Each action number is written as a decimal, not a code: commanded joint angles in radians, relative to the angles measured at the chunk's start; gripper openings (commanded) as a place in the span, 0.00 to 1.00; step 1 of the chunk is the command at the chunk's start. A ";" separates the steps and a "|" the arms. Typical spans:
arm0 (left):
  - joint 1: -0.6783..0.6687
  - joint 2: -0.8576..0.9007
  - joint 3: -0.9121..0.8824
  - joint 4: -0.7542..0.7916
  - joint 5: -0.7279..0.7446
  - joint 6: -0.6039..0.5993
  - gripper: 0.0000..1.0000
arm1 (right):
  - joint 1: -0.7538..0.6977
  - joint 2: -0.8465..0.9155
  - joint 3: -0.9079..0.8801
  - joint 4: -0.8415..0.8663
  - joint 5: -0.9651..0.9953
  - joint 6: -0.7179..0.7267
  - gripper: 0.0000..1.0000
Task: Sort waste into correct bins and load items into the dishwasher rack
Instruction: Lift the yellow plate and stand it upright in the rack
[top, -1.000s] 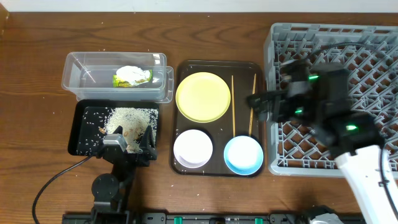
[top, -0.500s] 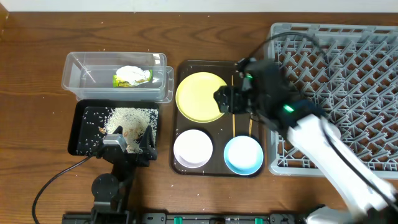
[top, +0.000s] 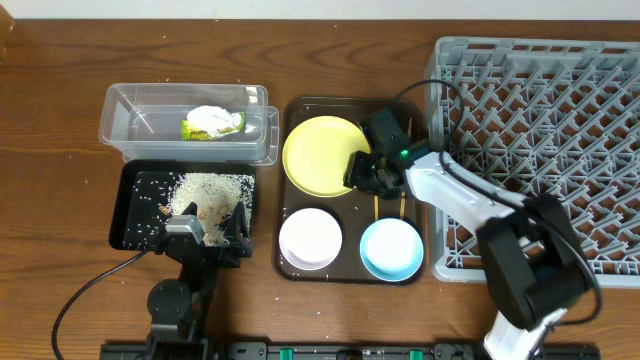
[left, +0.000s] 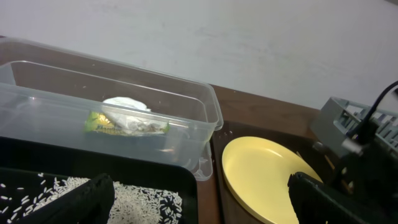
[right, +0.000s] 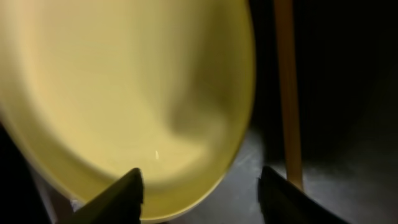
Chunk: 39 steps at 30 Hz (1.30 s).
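We see the right gripper with its jaws spread wide and holding nothing, poised over the yellow plate at its rack-side rim. In the right wrist view that rim curves down between the fingertips, and one chopstick runs just beside it. Both chopsticks lie lengthwise far-to-near on the brown tray, partly hidden under the arm. The white bowl and blue bowl sit at the tray's near end, and the grey rack stands beside it.

The left gripper hangs with its jaws wide and empty above the black tray-bin of rice. Behind it, the clear tub holds the wrapper lying crosswise, its print too small to read, under white paper.
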 joint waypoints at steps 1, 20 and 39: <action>0.005 -0.007 -0.016 -0.031 0.014 0.016 0.92 | 0.010 0.050 0.006 0.008 -0.016 0.075 0.38; 0.005 -0.007 -0.016 -0.031 0.014 0.016 0.92 | -0.195 -0.481 0.008 -0.041 0.339 -0.278 0.01; 0.005 -0.007 -0.016 -0.031 0.014 0.016 0.92 | -0.414 -0.546 0.008 0.081 1.487 -0.519 0.01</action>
